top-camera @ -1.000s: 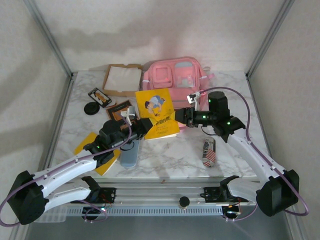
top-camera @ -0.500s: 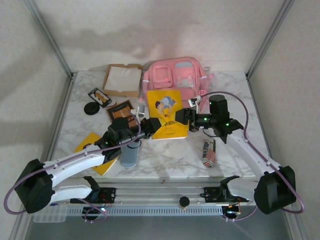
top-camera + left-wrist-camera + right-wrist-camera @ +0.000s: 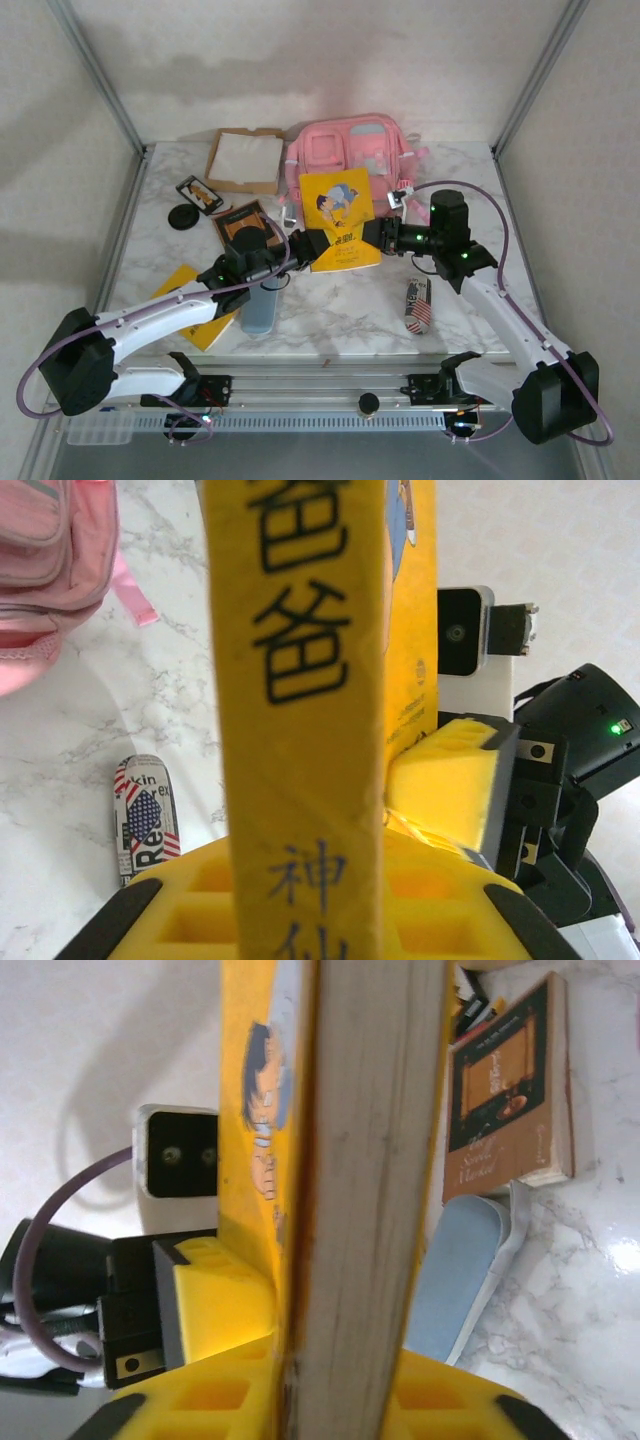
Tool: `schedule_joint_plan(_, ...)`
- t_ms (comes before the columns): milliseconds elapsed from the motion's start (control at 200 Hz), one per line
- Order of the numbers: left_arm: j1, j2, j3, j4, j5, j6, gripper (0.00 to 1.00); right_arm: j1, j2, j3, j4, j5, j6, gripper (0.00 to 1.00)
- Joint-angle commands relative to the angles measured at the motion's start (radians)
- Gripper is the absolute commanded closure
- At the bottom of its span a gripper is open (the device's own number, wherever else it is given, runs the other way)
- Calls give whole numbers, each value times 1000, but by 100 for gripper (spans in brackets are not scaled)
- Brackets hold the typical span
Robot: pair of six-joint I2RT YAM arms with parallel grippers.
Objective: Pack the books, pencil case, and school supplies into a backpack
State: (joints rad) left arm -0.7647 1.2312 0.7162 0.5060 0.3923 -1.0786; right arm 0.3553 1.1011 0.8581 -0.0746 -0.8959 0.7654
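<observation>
Yellow book (image 3: 338, 205) clenched by left pincer (image 3: 311, 245) and right pincer (image 3: 372, 237); likely handover step; next, carry into backpack (image 3: 345, 145) at 12 o'clock.

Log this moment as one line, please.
left claw: shut on large yellow book | right claw: shut on it | backpack: book not inside

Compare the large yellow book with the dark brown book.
The large yellow book is held up between the left gripper and right gripper; the dark brown book lies flat on the table. The yellow book is bigger, with a cartoon figure; the brown one shows an orange picture. Both are fairly thick paperbacks.
</observation>
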Motion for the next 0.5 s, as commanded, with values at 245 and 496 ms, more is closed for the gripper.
schedule_joint_plan(245,10,21,191,-323,-112,390,52,-92,-38,92,-119,119,-137,100)
schedule_joint_plan(496,11,263,536,-744,-369,919,40,-311,-32,106,-239,257,-206,100)
